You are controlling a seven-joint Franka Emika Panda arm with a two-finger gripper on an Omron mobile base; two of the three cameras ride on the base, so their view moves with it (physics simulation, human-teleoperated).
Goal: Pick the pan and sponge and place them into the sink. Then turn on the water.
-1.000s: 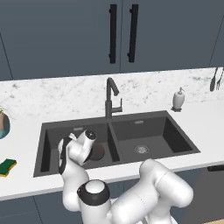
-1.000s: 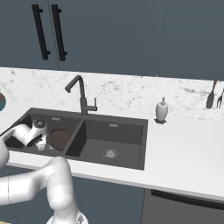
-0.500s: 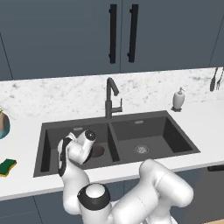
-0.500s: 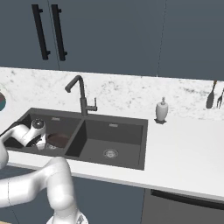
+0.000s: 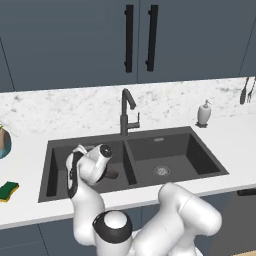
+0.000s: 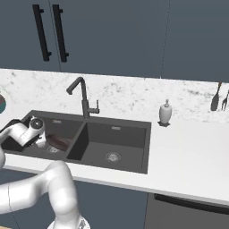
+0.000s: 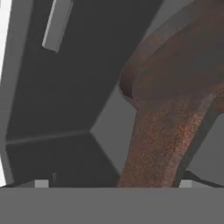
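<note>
The dark-brown pan (image 6: 58,142) lies in the left basin of the dark-grey sink (image 5: 160,135). A brown sliver of the pan (image 5: 113,174) shows beside my hand. In the hand view the pan's handle (image 7: 157,144) runs up between my fingertips to its round body. My gripper (image 7: 113,183) is open, its jaws wide apart on either side of the handle and low in that basin (image 5: 107,170) (image 6: 44,138). The green and yellow sponge (image 5: 8,190) rests on the counter left of the sink. No water is in view at the faucet (image 5: 125,112).
A white soap dispenser (image 5: 203,114) stands on the counter right of the sink. A teal bowl (image 5: 2,142) sits at the far left edge. Dark utensils (image 6: 219,96) hang at the back right. The divider (image 6: 77,142) separates the two basins.
My jaws have sprung open and let go of the pan's handle. The pan now lies loose in the left basin, and my hand has barely shifted.
</note>
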